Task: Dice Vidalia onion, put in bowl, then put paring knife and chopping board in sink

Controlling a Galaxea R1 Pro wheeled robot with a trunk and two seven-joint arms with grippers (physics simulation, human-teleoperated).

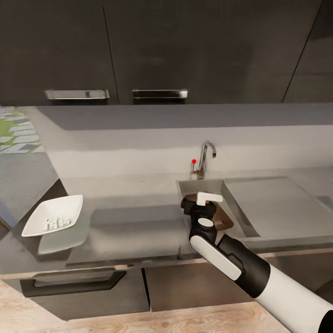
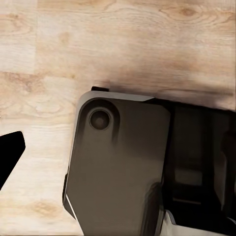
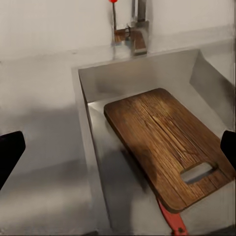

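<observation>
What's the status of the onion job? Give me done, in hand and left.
Done: diced onion sits in the bowl on the countertop. The chopping board lies in the sink, and a red-orange handle of the paring knife pokes out from under it. In hand: nothing; the right gripper hangs open over the basin. Left: seemingly nothing but pulling the arm away.

The head view looks down over the countertop and sink; the right wrist view looks closely into that sink; the left wrist view faces the floor.
</observation>
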